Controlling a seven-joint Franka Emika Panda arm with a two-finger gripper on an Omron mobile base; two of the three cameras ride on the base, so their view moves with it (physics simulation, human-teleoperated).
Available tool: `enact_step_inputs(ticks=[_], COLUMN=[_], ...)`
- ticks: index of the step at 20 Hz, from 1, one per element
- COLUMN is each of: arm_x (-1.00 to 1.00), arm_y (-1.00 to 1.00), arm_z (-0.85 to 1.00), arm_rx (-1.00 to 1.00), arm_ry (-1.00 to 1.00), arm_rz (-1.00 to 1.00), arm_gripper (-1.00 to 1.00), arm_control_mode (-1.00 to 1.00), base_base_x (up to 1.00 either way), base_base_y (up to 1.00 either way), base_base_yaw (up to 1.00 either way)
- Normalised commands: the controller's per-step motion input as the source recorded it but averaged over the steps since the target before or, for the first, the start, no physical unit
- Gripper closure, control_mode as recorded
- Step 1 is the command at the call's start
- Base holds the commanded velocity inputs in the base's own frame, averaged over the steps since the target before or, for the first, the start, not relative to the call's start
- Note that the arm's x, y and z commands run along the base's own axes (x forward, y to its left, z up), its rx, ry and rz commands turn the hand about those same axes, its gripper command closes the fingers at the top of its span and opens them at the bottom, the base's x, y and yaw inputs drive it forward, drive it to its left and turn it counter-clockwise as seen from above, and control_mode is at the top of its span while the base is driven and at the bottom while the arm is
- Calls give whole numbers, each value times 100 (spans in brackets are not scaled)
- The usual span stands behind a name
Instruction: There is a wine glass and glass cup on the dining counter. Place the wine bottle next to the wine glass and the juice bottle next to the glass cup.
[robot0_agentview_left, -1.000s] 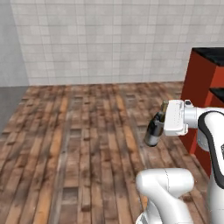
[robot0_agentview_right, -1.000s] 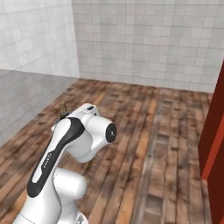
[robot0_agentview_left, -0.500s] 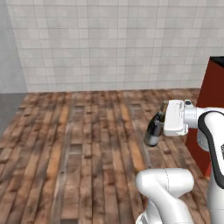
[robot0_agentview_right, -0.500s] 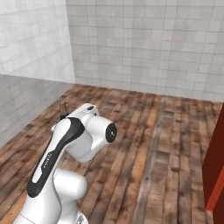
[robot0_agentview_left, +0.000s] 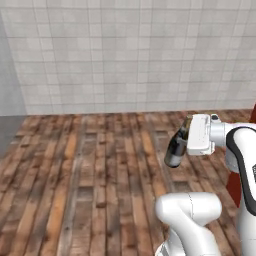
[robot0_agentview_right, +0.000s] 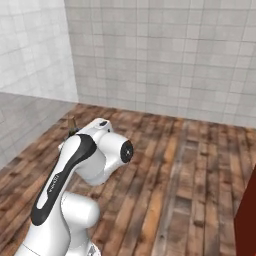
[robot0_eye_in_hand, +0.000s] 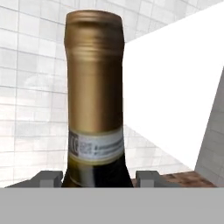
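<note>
My gripper (robot0_agentview_left: 187, 132) is shut on the wine bottle (robot0_agentview_left: 176, 149), a dark glass bottle with a gold foil neck and a pale label. It hangs tilted in the air above the wooden floor, in front of my arm. In the hand view the bottle's neck (robot0_eye_in_hand: 94, 96) rises between the two fingertips (robot0_eye_in_hand: 49, 177), and my gripper (robot0_eye_in_hand: 98, 178) clamps it just below the label. The bottle's tip (robot0_agentview_right: 71, 123) peeks out behind my arm in the right base view. The wine glass, glass cup, juice bottle and dining counter are out of view.
A wooden plank floor (robot0_agentview_left: 90, 170) stretches ahead to a grey tiled wall (robot0_agentview_left: 125, 55). A red panel (robot0_agentview_right: 248, 220) cuts in at the right edge of both base views, and its edge (robot0_agentview_left: 233, 186) stands close behind my arm.
The whole picture has shifted: the base has moved, and the red cabinet has slid off toward the right edge. The bottle stays in my gripper, held the same way.
</note>
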Motion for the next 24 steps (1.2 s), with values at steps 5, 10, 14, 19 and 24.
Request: enact_step_inputs(ticks=[5,10,14,19,24], arm_x=[0,0,0,0,0], arm_y=[0,0,0,0,0], arm_z=[0,0,0,0,0], arm_rx=[0,0,0,0,0], arm_ry=[0,0,0,0,0], arm_rz=[0,0,0,0,0], arm_gripper=[100,100,100,100,100], arm_control_mode=[100,100,100,100,100], base_base_x=[87,63,40,29,48], base_base_y=[-7,-2,0,10,22], base_base_yaw=[-1,-29,-57,-73,-59])
